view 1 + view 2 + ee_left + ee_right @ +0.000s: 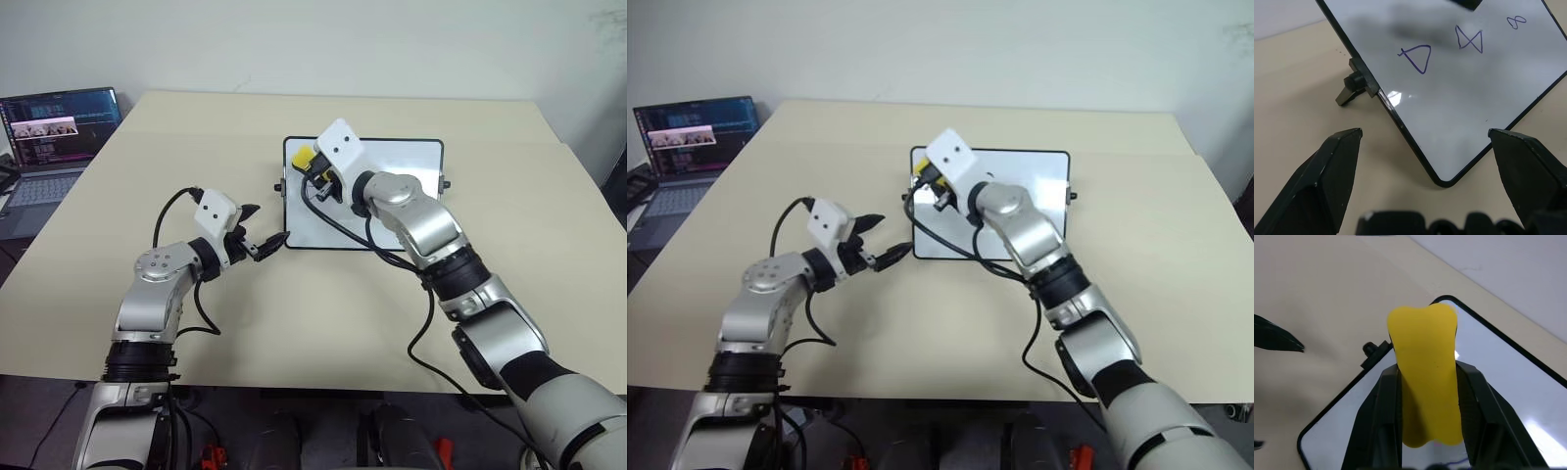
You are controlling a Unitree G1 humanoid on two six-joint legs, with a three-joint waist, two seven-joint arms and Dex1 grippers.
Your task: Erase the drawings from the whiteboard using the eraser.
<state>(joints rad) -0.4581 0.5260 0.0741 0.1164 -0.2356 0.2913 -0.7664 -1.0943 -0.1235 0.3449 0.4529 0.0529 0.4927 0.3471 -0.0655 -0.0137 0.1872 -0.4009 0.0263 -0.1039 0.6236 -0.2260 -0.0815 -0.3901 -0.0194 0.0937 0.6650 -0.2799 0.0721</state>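
The whiteboard lies flat on the tan table, black-framed. In the left wrist view its drawings show in blue: a triangle, a bowtie shape and a small loop. My right gripper hovers over the board's far left corner, shut on the yellow eraser, which sticks out past the fingers. My left gripper stands open just off the board's near left corner, touching nothing. From the head views my right arm covers the drawings.
An open laptop sits at the far left, beyond the table's edge. A small black knob juts from the board's left short side. Bare tabletop stretches to the left and in front of the board.
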